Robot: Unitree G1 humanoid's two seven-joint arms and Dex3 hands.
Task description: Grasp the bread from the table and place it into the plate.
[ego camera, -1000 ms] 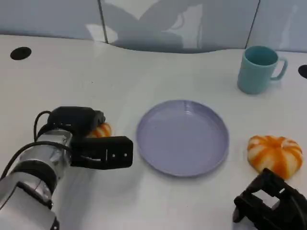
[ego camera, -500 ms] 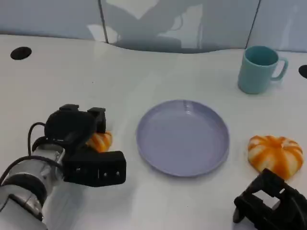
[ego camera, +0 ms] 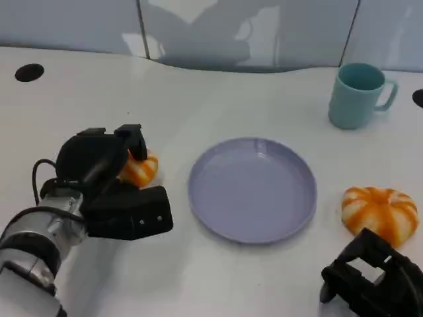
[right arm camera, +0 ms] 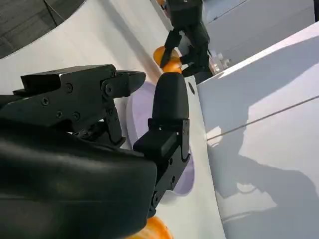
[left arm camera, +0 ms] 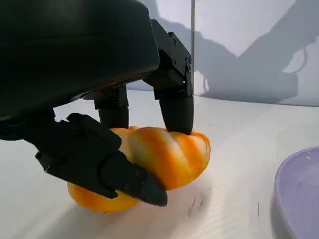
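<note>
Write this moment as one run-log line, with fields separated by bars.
left hand: grips bread roll just off table | right hand: holds nothing, beside second roll | plate: holds no bread | step: grasp

A lab-like test bench: bare white table [ego camera: 198, 92] with cable holes [ego camera: 28, 72], grey partition panels [ego camera: 73, 23] behind.
</note>
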